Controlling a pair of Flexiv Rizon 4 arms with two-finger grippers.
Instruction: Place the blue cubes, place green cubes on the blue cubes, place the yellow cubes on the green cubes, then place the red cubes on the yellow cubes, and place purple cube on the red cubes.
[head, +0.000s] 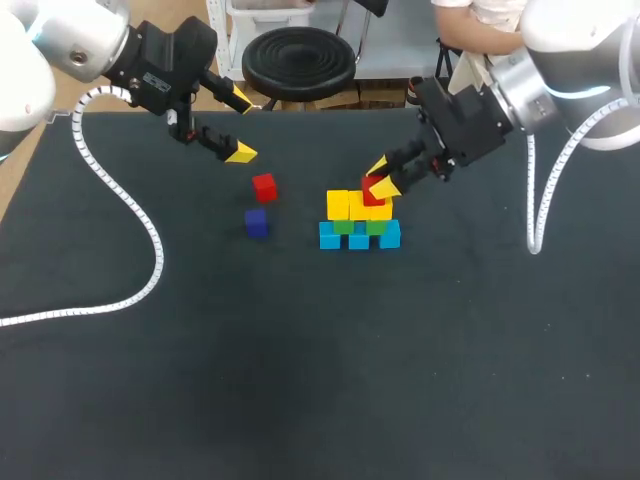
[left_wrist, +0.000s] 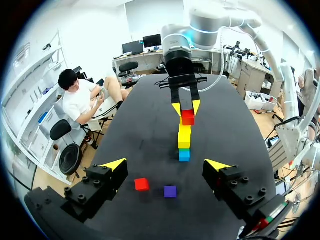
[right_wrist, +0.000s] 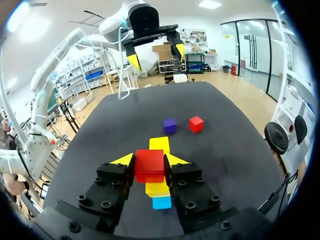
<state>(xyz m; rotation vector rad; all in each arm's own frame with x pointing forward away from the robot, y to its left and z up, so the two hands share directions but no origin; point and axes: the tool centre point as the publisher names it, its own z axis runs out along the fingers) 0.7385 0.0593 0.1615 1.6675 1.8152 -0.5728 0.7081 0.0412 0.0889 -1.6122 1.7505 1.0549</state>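
In the head view my right gripper is pinching a red cube just over the yellow cubes of the stack. My left gripper is hanging wide open and empty, nearer the loose red cube and purple cube. The left wrist view is showing those two on the worktop, below and between its fingers. The right wrist view is showing the held cube over a yellow one, with another ahead uncovered.

No writing, label, number or sign is legible on anything in view.

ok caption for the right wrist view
Right gripper shut on a red cube over the yellow cubes; a second red cube and a purple cube lie ahead.
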